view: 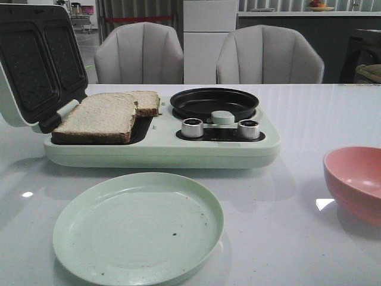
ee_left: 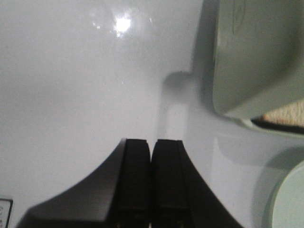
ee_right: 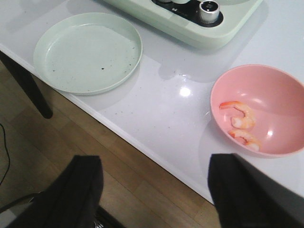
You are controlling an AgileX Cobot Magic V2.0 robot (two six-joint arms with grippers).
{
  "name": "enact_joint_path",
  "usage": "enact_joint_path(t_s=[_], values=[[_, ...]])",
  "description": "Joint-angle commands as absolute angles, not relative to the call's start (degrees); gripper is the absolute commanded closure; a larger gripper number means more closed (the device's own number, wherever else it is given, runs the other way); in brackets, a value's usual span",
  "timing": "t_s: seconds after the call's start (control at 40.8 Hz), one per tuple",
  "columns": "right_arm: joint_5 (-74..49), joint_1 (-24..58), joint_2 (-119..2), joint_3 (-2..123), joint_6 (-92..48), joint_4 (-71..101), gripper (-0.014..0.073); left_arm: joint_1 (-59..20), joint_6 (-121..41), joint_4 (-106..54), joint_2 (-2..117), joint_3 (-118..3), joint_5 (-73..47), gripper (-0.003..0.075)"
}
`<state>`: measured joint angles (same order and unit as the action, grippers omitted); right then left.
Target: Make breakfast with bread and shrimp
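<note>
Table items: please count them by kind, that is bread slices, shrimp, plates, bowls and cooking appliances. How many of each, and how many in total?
Bread slices: 2, both on the open sandwich maker
Shrimp: 2, both inside the pink bowl
Plates: 1, pale green
Bowls: 1, pink
Cooking appliances: 1, pale green
Total: 7

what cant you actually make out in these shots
- Front view: the inside of the pink bowl is hidden by its near wall, and the frame edge cuts it off.
- Front view: the back bread slice is mostly covered by the front slice.
- Left wrist view: the breakfast maker is blurred and cut off.
- Right wrist view: the right tool fingertips run off the edge.
</note>
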<state>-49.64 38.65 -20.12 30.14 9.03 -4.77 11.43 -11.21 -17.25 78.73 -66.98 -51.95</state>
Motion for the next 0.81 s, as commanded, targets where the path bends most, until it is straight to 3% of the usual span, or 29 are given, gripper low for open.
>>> enact_joint_path(t_s=[0.0,0.368,0.784], values=[[-45.90,38.62,-20.50,31.58,9.10,-5.51,0.0026,11.81,-11.71,-20.97,81.07,-72.92,-49.13,0.0619],[-45.90,38.62,-20.50,31.58,9.10,-5.51,0.0026,11.70,-11.71,-32.76,90.95,-80.23,-38.65,0.0619],[-45.90,38.62,-20.50,31.58,9.10,-5.51,0.0026,8.50,-14.47,-40.39,93.71,-81.92,-40.83,0.0619]])
